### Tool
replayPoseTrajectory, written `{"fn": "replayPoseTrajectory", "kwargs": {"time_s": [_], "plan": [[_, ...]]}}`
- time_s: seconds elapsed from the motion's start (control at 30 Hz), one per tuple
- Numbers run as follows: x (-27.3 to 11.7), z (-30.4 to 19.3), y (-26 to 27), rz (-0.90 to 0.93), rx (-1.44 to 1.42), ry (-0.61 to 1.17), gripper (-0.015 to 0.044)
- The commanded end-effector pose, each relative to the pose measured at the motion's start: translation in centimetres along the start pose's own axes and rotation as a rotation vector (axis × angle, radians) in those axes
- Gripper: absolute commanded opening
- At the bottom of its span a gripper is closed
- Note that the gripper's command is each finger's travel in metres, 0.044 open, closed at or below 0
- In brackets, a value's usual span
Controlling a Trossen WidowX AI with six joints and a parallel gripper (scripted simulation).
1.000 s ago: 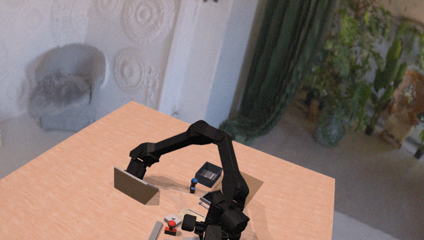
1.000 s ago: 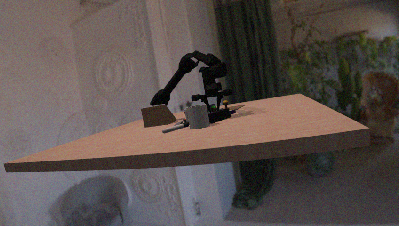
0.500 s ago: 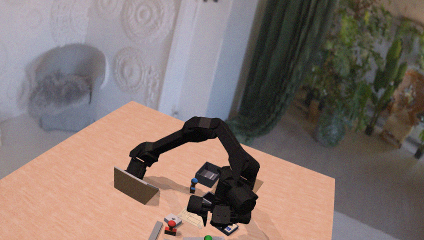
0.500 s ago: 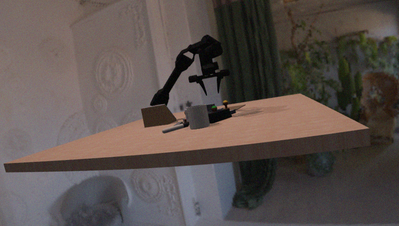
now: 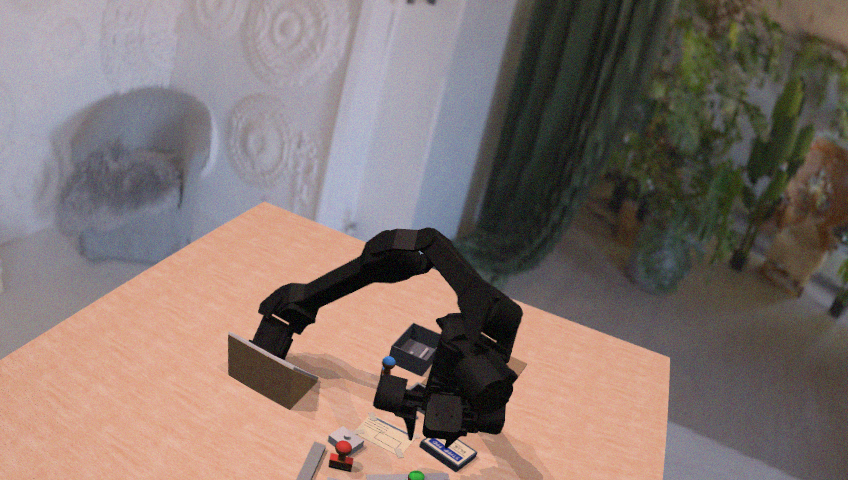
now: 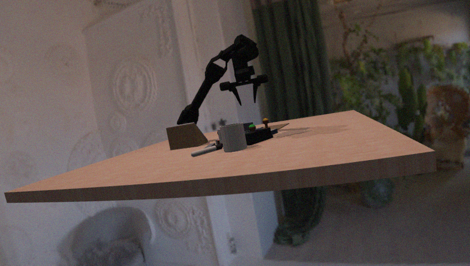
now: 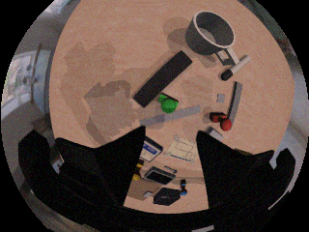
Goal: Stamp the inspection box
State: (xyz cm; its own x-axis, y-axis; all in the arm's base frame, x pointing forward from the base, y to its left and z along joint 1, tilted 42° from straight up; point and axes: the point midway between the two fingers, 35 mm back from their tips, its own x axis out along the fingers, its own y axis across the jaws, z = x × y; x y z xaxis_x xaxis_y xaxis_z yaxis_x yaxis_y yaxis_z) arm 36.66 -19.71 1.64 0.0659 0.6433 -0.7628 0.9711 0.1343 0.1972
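Exterior: fingers (image 6: pixel 255 93) apart, holding nothing | mug (image 6: pixel 234 137) (image 7: pixel 206 40) visible | top: mug unseen

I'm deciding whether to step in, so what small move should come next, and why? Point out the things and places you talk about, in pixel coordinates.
Probably hold the gripper (image 5: pixel 430 442) (image 6: pixel 247 103) (image 7: pixel 172 131) raised and check the box on the card (image 5: pixel 373 429) (image 7: pixel 182 149): the fingers are open and empty, the green-knobbed stamp (image 5: pixel 415 475) (image 6: pixel 251 127) (image 7: pixel 168 104) is on the bench, and I can't make out a print.
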Motion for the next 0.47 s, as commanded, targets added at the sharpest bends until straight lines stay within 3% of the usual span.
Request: {"fn": "replayPoseTrajectory", "kwargs": {"time_s": [0.0, 0.43], "plan": [[0.06, 0.02, -0.10, -0.007, -0.001, 0.001, 0.0257], [0.02, 0.01, -0.01, -0.001, 0.000, 0.000, 0.0257]]}}
